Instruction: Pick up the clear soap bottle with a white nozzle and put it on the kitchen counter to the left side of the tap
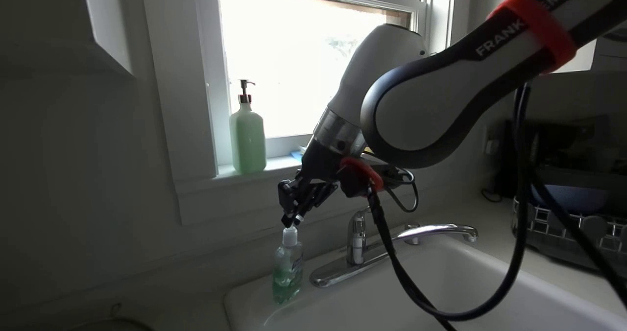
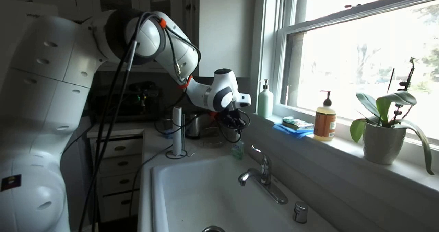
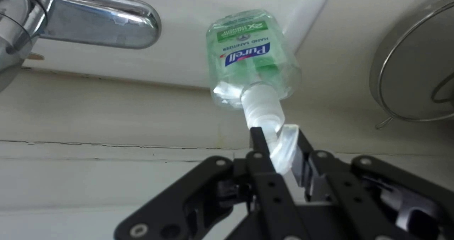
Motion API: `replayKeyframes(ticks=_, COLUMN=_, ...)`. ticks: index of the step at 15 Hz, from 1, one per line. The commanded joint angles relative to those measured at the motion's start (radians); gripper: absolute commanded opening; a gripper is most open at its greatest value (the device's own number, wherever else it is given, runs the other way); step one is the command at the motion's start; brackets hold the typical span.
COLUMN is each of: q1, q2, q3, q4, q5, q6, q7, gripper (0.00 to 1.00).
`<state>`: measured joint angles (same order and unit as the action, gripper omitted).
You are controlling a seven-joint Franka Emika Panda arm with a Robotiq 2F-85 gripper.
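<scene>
The tool [image 3: 278,140] is clamped on the white nozzle [image 3: 264,107] of the clear soap bottle [image 3: 252,59], pinching it from both sides, so part of the nozzle's hidden in the wrist view. The bottle's at the back corner of the sink [image 2: 205,184], just beside one end of the tap [image 1: 356,245]. Honestly can't tell if its base touches the sink rim or not. The worktop [image 3: 340,55] starts right past the sink edge there, and a round metal thing [image 3: 408,66] on it gets chopped off by the wrist view's right edge, so no clue what it is. In an exterior view a thick black cable [image 1: 455,316] crosses in front of the tap, and the dish rack [image 1: 558,250] runs out of frame; bluish bowl-looking thing [image 1: 568,196] by it, rest of that corner is murk. The sink drain [image 2: 213,229] is sliced by the bottom edge in an exterior view.

As for what's in stuff: the clear soap bottle has green liquid [image 1: 286,287] in its lower part, see-through above. The taller pale-green bottle [image 1: 249,142] on the windowsill [image 2: 346,148] is too cloudy to read a level. Amber bottle [image 2: 324,124] shows yellowish liquid [image 2: 325,110] above its label, the rest blocked by it. The grey pot [image 2: 384,142] holds a leafy plant [image 2: 399,100].
</scene>
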<state>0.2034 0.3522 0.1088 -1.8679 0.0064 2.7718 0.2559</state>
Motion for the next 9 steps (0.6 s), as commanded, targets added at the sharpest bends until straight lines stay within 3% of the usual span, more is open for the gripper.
replayKeyframes(ticks=1, q1=0.019, q2=0.067, q3=-0.018, q4=0.076, q5=-0.023, q6=0.022, q7=-0.024, gripper=0.05)
replayKeyframes(ticks=9, q1=0.028, q2=0.139, q3=-0.029, q4=0.170, q5=-0.021, q6=-0.020, q7=-0.051, gripper=0.05)
